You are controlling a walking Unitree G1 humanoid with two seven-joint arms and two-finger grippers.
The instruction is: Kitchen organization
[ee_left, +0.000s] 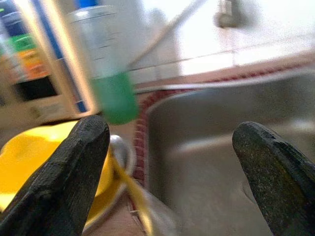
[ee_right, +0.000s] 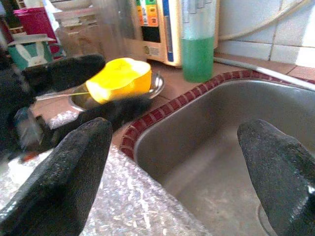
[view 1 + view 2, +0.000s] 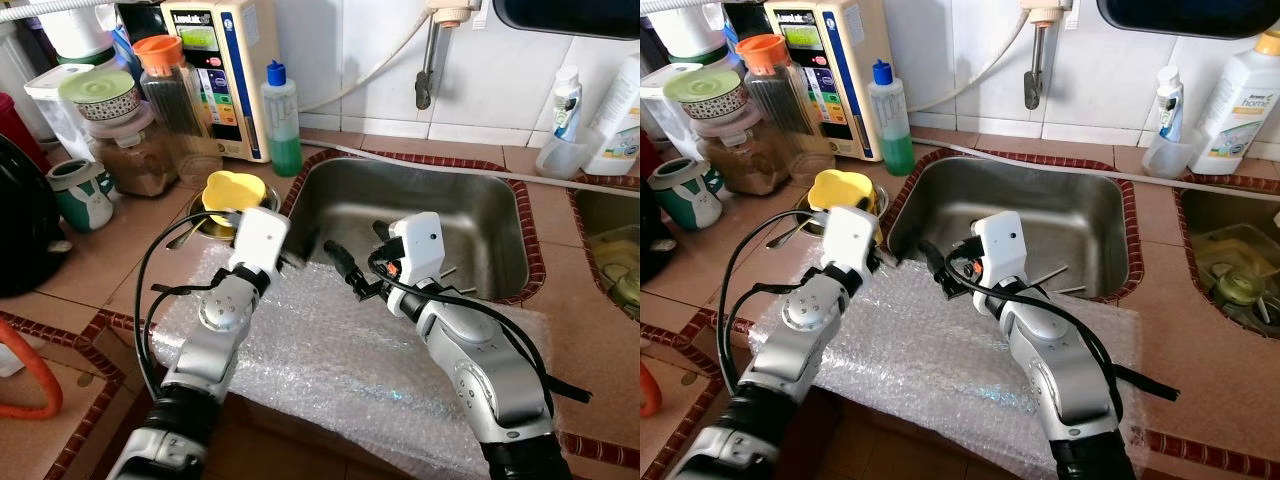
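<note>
Left hand [image 3: 296,262]: we see it hovering over the near-left corner of the sink, fingers [image 1: 64,172] spread wide and grasping nothing
Right hand [image 3: 340,262]: we see it just beside the left one, over the sink's near rim, its 2 fingers [image 2: 64,177] parted and empty
Sink [image 3: 500,215]: steel basin set in the desk, ringed by a dark red tile border; a few slim utensils lie near its right side, too small for us to name
Bubble wrap [image 3: 330,370]: clear sheet spread on the desk under both arms, its far edge reaching the sink's near rim
Yellow cup [image 3: 232,190]: sits in a small metal bowl [image 2: 156,84] just left of the sink's left rim, close beyond the left hand
Green soap bottle [image 3: 281,120]: upright at the sink's far-left corner, beside the white appliance [image 3: 225,70]
Jars [image 3: 130,140]: crowded along the desk's left side, well apart from both hands
Tap [image 3: 428,70]: hangs from the tiled wall above the basin's far edge
Open room: we find the widest free space inside the basin; the left rim is tight against bowl and cup
</note>
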